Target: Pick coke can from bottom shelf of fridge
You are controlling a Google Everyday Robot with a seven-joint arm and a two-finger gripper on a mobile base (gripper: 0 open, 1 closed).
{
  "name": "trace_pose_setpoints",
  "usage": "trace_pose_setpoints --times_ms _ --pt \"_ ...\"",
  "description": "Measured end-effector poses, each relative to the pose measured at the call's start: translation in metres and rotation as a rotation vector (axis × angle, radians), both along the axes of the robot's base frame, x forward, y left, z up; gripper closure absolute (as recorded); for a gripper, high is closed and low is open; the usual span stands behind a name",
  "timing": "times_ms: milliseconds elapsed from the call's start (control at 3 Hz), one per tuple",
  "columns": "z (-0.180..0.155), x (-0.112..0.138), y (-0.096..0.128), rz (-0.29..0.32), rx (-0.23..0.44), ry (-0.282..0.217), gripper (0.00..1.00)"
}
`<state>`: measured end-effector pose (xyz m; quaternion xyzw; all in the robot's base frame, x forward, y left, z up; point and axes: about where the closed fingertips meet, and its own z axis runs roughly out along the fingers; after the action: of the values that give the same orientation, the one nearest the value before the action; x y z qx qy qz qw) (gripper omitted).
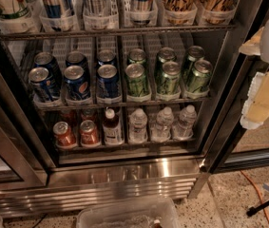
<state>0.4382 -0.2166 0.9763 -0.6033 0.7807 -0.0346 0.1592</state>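
The fridge stands open in front of me, with wire shelves and a ribbed steel base. On the bottom shelf two red coke cans stand at the left, one at the far left and one beside it, with more red cans dimly behind them. To their right stand a dark bottle and three clear water bottles. My gripper is at the right edge of the view, pale and cream-coloured, outside the fridge and well right of and above the coke cans.
The middle shelf holds blue cans at the left and green cans at the right. The top shelf holds tall cans. A dark door frame stands at the right. A clear plastic bin and an orange cable lie on the floor.
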Motion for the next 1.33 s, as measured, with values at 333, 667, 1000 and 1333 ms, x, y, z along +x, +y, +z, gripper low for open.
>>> trace_pose_setpoints --times_ms 333,667,1000,1333 --pt "0.000 0.000 0.000 0.000 0.000 0.000 0.00" --pt "-0.011 -0.001 0.002 -0.009 0.006 0.001 0.00" --pt "-0.040 -0.005 0.009 -0.016 0.044 0.018 0.00" --pt "-0.082 -0.013 0.024 -0.015 0.087 0.036 0.00"
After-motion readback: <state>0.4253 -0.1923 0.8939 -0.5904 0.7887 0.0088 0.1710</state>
